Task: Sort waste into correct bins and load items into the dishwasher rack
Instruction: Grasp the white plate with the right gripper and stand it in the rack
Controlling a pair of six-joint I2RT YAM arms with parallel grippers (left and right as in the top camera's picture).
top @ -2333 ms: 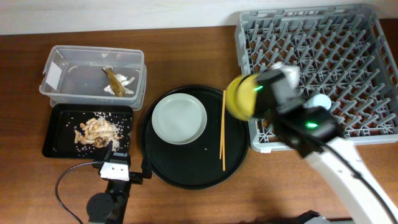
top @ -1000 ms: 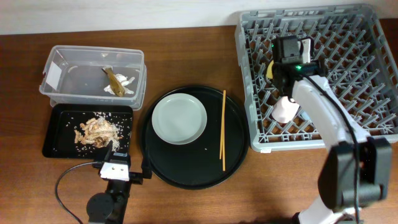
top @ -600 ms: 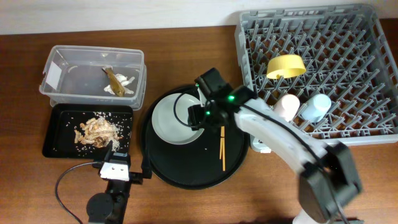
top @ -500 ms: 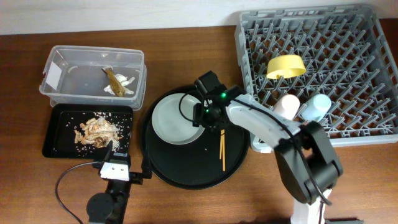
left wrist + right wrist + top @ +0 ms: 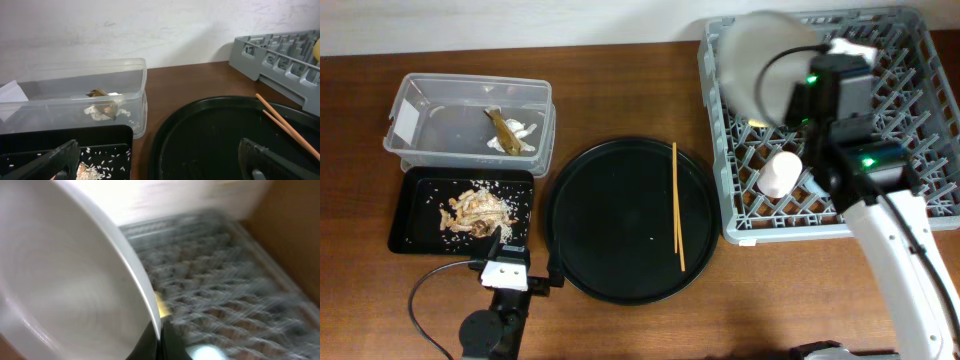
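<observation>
My right gripper (image 5: 798, 97) is shut on the rim of the pale grey-green plate (image 5: 758, 55) and holds it tilted above the far-left part of the grey dishwasher rack (image 5: 905, 150). In the right wrist view the plate (image 5: 65, 270) fills the left, pinched at its edge by the jaws (image 5: 157, 340), with a yellow sliver of bowl (image 5: 162, 307) behind. The pinkish-white cup (image 5: 780, 173) lies in the rack. The blue cup is hidden. The chopsticks lie on the round black tray (image 5: 620, 225). My left gripper (image 5: 160, 152) is open and empty.
The clear tub (image 5: 470, 125) holds a golden-brown wrapper (image 5: 507, 130) and white paper. The shallow black tray (image 5: 420, 215) in front of it holds tan food scraps (image 5: 475, 208) and crumbs. The left wrist view shows the tub (image 5: 75, 100) and the rack's corner (image 5: 280, 50).
The right arm set the yellow bowl in the rack, came to the round tray, took the plate, and has lifted it over the rack. The left arm has not moved.
</observation>
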